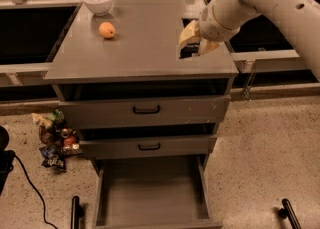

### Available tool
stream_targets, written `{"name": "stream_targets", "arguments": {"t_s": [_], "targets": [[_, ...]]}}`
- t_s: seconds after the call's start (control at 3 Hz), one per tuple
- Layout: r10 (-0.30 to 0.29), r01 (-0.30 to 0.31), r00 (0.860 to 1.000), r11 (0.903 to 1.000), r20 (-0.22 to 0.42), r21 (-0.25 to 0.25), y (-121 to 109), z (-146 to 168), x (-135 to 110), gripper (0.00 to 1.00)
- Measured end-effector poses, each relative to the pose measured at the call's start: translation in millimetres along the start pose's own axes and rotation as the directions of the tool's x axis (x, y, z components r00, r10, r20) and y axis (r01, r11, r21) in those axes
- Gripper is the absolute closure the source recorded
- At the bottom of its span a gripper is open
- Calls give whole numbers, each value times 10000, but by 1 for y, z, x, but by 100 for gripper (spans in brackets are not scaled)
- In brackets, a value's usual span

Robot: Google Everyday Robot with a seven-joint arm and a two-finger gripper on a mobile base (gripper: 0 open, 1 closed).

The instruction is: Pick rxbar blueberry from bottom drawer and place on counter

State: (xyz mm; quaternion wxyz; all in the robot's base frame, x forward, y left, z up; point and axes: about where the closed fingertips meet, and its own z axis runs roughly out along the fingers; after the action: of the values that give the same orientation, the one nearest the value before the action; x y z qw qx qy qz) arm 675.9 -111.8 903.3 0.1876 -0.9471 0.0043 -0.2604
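My gripper (pixel 192 48) hangs low over the right side of the counter (pixel 140 48), near its front right corner. Its cream fingers (pixel 188 35) are shut on a small dark flat bar, the rxbar blueberry (pixel 187 51), which is at or above the counter surface; I cannot tell whether it touches. The big cream arm comes in from the upper right. The bottom drawer (pixel 150 195) is pulled open below, and its plain grey inside holds nothing that I can see.
An orange (pixel 106 30) and a white bowl (pixel 97 2) sit at the counter's back left. Two upper drawers with black handles (pixel 146 109) are slightly open. Crumpled snack wrappers (pixel 55 138) lie on the floor at left. Black base parts (pixel 75 212) flank the open drawer.
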Motion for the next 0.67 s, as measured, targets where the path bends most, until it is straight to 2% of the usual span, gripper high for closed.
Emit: {"name": "stream_targets", "arguments": {"t_s": [0.33, 0.67], "targets": [[386, -377, 9978, 9991, -531, 175, 14, 15, 35, 100], [738, -718, 9949, 9969, -683, 313, 28, 35, 67, 100]]}}
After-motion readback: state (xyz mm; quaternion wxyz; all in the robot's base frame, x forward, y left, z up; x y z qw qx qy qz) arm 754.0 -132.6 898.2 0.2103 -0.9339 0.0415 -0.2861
